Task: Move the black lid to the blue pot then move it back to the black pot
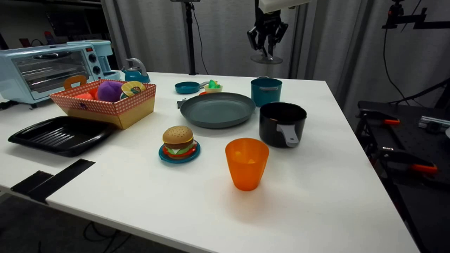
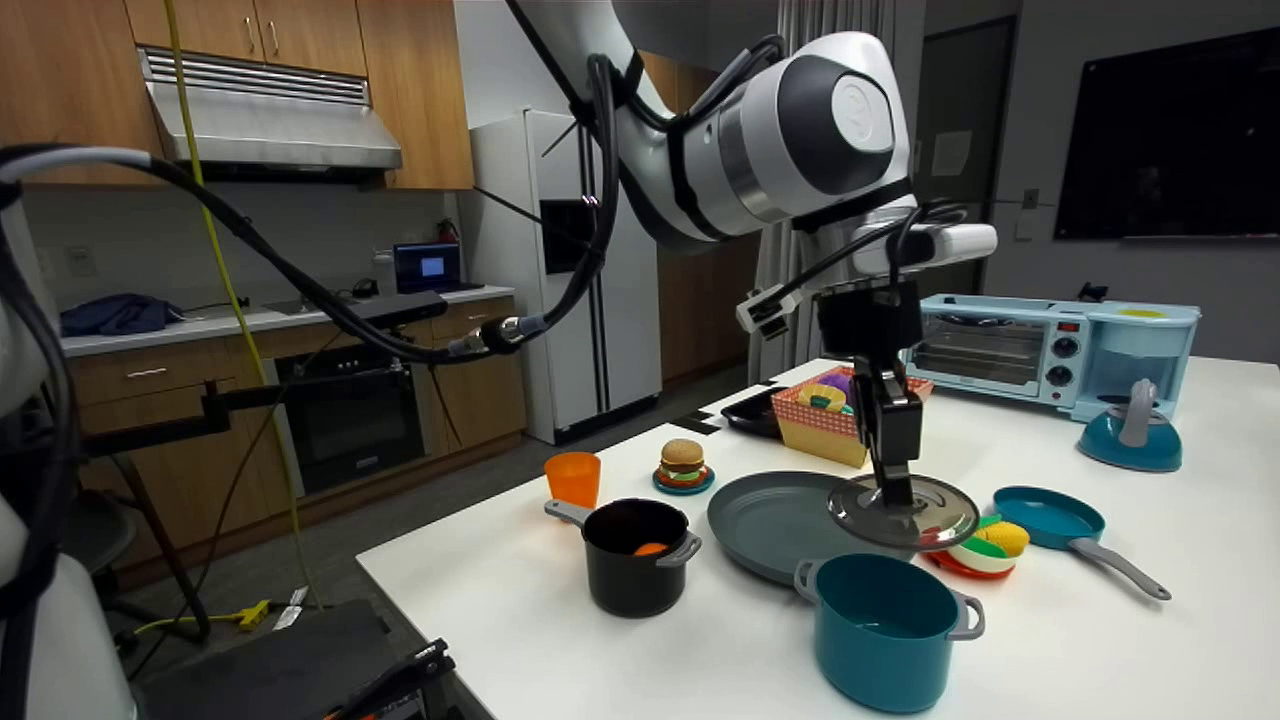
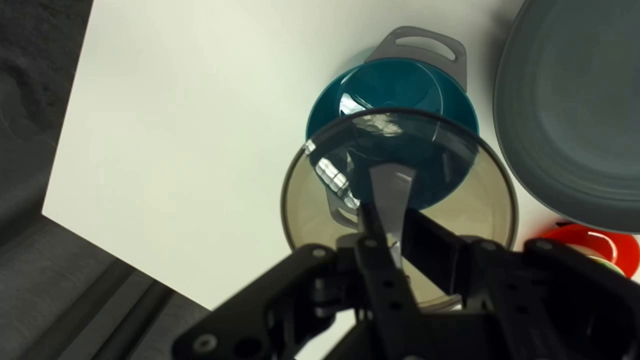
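The black lid [image 2: 955, 515], a see-through smoky disc with a grey handle, hangs in the air. My gripper [image 3: 387, 225] is shut on that handle, which shows between the fingers in the wrist view. Below the lid stands the blue pot [image 2: 885, 640], open-topped with grey side handles; a gap separates the two in an exterior view [image 1: 266, 95]. Seen from the wrist, the lid [image 3: 305, 215] overlaps only part of the pot's mouth [image 3: 395, 82]. The black pot [image 1: 277, 128] stands uncovered on the table, with something orange inside. It is out of the wrist view.
A large grey plate [image 1: 218, 109] lies beside both pots. The orange cup [image 1: 246, 165] stands close to the black pot. Toy food in a bowl [image 2: 985, 550] and a shallow teal pan [image 2: 1048, 515] lie near the blue pot. A burger [image 1: 178, 140] and basket [image 1: 137, 109] are farther off.
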### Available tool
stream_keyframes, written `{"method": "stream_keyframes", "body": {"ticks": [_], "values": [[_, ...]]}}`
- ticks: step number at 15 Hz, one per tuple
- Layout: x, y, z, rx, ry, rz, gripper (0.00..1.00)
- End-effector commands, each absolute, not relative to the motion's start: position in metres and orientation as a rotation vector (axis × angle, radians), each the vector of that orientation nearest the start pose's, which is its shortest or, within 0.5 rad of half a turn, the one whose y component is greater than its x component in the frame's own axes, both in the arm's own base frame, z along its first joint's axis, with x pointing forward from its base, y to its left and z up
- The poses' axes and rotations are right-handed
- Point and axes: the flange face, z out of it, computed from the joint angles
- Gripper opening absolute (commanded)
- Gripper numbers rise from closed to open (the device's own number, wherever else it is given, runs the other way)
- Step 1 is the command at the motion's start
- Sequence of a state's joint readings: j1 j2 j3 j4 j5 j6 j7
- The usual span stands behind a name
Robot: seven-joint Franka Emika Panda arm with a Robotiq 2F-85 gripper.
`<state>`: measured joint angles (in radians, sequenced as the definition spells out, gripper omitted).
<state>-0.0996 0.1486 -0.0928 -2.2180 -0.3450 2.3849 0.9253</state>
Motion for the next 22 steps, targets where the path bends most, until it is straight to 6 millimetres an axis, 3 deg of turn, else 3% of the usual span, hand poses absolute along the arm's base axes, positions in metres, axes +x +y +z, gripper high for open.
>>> {"method": "stream_keyframes", "body": {"ticks": [1,15,16,22], "values": [[0.536,-0.107,0.312,-3.056,1.412,-0.178,0.18],[0.535,-0.106,0.311,-3.058,1.409,-0.175,0.18],[0.535,-0.106,0.311,-3.058,1.409,-0.175,0.04],[0.536,-0.103,0.294,-3.062,1.395,-0.134,0.04]]}}
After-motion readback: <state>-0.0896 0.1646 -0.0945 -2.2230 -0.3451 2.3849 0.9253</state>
